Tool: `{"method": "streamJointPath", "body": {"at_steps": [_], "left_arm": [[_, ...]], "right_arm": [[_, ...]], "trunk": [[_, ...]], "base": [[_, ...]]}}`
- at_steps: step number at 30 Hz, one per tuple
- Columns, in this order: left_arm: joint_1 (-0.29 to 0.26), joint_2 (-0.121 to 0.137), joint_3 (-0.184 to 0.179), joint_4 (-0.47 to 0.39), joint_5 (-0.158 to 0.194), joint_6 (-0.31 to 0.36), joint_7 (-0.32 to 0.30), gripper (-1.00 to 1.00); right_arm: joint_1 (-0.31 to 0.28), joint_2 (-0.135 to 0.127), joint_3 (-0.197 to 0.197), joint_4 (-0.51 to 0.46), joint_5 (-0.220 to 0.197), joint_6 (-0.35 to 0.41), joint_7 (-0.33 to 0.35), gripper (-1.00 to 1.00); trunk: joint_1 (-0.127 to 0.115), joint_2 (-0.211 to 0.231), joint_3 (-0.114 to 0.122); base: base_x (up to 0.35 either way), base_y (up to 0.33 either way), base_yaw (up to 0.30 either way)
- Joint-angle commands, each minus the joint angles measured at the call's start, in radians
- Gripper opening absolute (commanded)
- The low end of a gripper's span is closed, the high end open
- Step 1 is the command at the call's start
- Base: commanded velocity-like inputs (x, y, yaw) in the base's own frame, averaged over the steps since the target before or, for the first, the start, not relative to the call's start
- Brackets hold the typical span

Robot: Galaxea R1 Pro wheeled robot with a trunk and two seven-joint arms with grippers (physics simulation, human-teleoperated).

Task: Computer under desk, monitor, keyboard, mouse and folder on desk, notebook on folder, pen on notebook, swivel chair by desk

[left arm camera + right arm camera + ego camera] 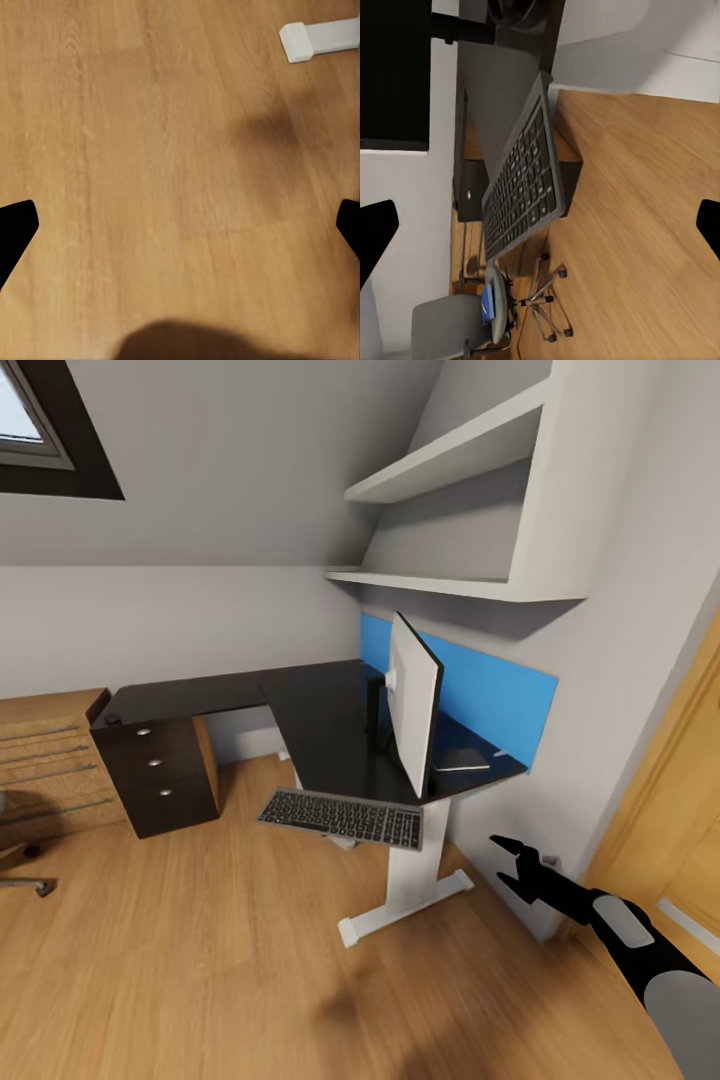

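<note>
Facing you: black L-shaped desk on white legs, blue panel along its far edge, against the right wall. Item: white-backed flat monitor, upright on the desk, seen nearly edge-on. Item: slim grey-framed keyboard with dark keys, overhanging the desk's near edge. Item: dark-covered notebook, flat on the desk right of the monitor. Item: grey swivel chair carrying the bright-blue folder, far left of the keyboard. Your right gripper, empty, fingers spread, near the desk's right end. Your left gripper, wide apart, empty, over wood floor.

wood floor, white shelves, skylight
</note>
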Motion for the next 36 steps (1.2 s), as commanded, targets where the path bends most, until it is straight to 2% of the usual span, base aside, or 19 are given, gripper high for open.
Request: {"method": "streamJointPath", "body": {"at_steps": [1, 7, 13, 20, 28, 33, 34, 36], "left_arm": [[-0.001, 0.001, -0.006, 0.000, 0.010, -0.005, 0.007, 1.00], [-0.001, 0.001, -0.006, 0.000, 0.010, -0.004, 0.007, 1.00], [-0.001, 0.001, -0.006, 0.000, 0.010, -0.004, 0.007, 1.00], [-0.001, 0.000, -0.007, 0.000, 0.010, -0.005, 0.007, 1.00], [-0.001, -0.003, -0.013, -0.010, 0.010, -0.008, 0.002, 1.00], [-0.001, -0.003, -0.013, -0.044, 0.011, -0.004, 0.004, 1.00], [-0.001, -0.001, -0.010, -0.102, 0.013, 0.005, 0.004, 1.00], [-0.001, 0.000, -0.008, -0.145, 0.014, 0.022, 0.004, 1.00]], "right_arm": [[-0.001, 0.000, -0.005, 0.001, -0.001, 0.008, 0.001, 1.00], [-0.001, 0.002, -0.003, 0.003, -0.004, 0.008, 0.003, 1.00], [0.000, 0.006, -0.003, 0.005, -0.006, 0.008, 0.005, 1.00], [0.001, 0.024, -0.003, 0.020, -0.006, 0.008, 0.005, 1.00], [0.001, 0.027, -0.003, 0.028, -0.002, 0.008, 0.005, 1.00], [0.001, 0.026, -0.003, 0.028, -0.001, 0.007, 0.004, 1.00], [0.001, 0.026, -0.003, 0.027, 0.000, 0.007, 0.003, 1.00], [0.001, 0.026, -0.003, 0.027, 0.000, 0.007, 0.002, 1.00]], "trunk": [[0.000, 0.000, -0.001], [0.000, 0.000, -0.001], [0.000, 0.000, -0.001], [0.000, 0.000, -0.001], [0.000, 0.000, -0.001], [0.016, -0.028, -0.014], [0.019, -0.035, -0.017], [0.027, -0.049, -0.023]], "base": [[0.229, 0.000, 0.000], [0.234, 0.000, 0.000], [0.030, 0.000, 0.000], [0.004, 0.000, 0.000], [0.000, 0.000, 0.000], [0.000, 0.000, 0.000], [0.000, 0.000, 0.000], [0.000, 0.000, 0.000]]}}
